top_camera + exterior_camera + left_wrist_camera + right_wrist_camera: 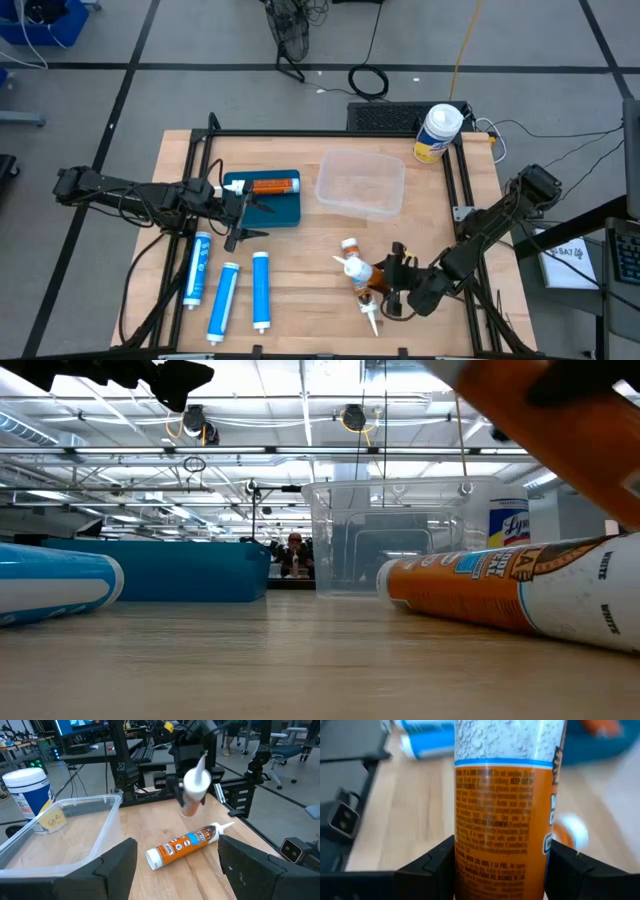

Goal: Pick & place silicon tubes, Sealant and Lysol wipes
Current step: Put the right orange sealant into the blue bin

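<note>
right gripper near the table's front right, jaws pinching an orange sealant tube, lifted over a second orange sealant tube lying on the wood. left gripper over the blue tray, jaws spread, holding nothing. lysol wipes upright at the back right corner, beside the clear bin.

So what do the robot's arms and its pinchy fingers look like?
Both arms are dark, thin and jointed, with black cables running along them. The left gripper and the right gripper each have two chunky, flat black fingers with angled edges.
</note>
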`<action>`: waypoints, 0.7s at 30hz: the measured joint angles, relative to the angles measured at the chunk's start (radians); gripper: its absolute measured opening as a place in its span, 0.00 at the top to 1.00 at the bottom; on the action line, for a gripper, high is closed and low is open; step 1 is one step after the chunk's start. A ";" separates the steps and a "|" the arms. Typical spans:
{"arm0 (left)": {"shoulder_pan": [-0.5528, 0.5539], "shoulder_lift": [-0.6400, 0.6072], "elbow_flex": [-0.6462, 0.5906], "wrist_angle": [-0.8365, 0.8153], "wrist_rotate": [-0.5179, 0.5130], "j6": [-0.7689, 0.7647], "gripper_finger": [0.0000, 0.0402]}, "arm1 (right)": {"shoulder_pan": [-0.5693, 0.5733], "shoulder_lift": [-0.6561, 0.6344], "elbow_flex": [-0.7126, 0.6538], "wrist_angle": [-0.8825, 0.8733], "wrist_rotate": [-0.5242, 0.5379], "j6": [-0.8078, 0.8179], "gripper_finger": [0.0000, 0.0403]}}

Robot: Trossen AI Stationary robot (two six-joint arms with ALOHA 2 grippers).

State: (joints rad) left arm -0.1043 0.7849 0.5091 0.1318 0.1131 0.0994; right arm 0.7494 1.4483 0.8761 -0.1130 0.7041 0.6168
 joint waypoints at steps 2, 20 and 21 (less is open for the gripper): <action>0.000 0.000 0.000 0.000 0.000 0.000 0.33 | -0.006 0.000 0.000 0.073 0.006 -0.099 0.47; -0.002 0.000 0.000 0.044 0.007 -0.021 0.32 | -0.176 0.048 0.000 0.629 -0.146 -0.645 0.47; -0.003 0.000 0.000 0.045 0.017 -0.024 0.33 | -0.188 0.056 0.001 0.673 -0.187 -0.663 0.47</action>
State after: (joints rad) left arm -0.1071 0.7851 0.5087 0.1768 0.1299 0.0755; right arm 0.5613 1.5041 0.8767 0.5603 0.5169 -0.0457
